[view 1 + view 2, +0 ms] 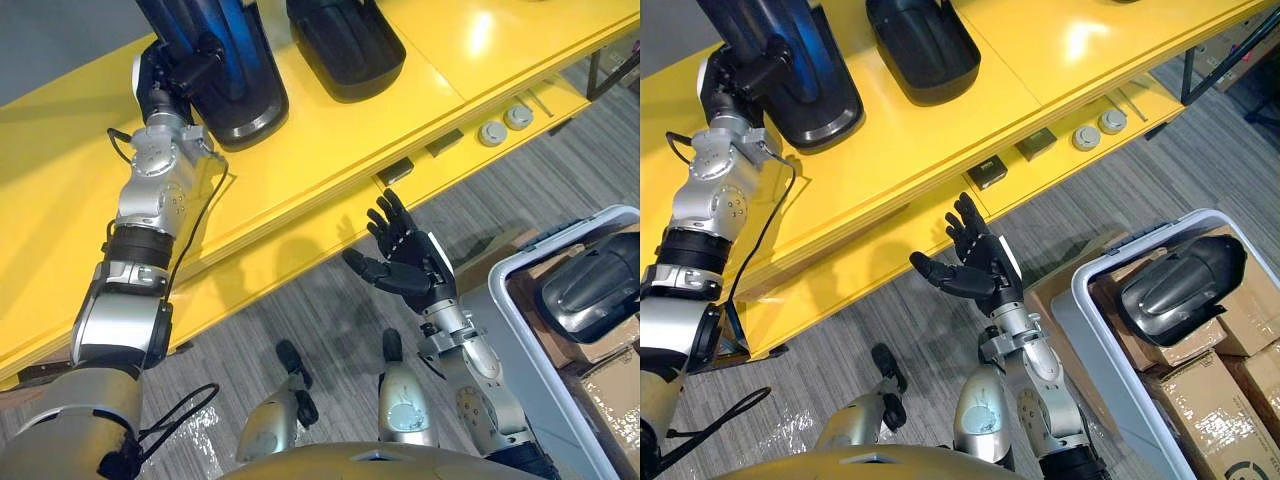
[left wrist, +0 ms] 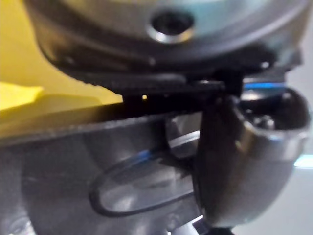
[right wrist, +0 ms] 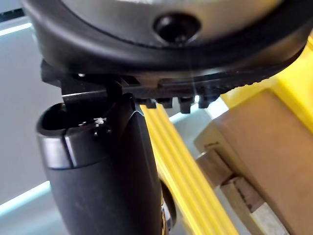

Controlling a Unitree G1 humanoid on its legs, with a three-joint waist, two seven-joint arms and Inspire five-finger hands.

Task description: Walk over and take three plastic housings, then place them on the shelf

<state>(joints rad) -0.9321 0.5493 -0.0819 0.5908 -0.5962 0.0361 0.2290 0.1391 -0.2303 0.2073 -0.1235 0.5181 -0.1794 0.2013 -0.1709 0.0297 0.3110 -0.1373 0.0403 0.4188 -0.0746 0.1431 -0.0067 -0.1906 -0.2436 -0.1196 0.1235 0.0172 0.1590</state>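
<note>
The yellow shelf [image 1: 940, 150] bears a blue-black housing [image 1: 825, 95] beside a black housing [image 1: 925, 50].

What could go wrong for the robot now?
The left robot hand is right against a dark housing on the yellow shelf. A clumsy move might shove it into the second housing beside it. The open right robot hand hangs just below the shelf's front edge and might bump it when lifting.
</note>
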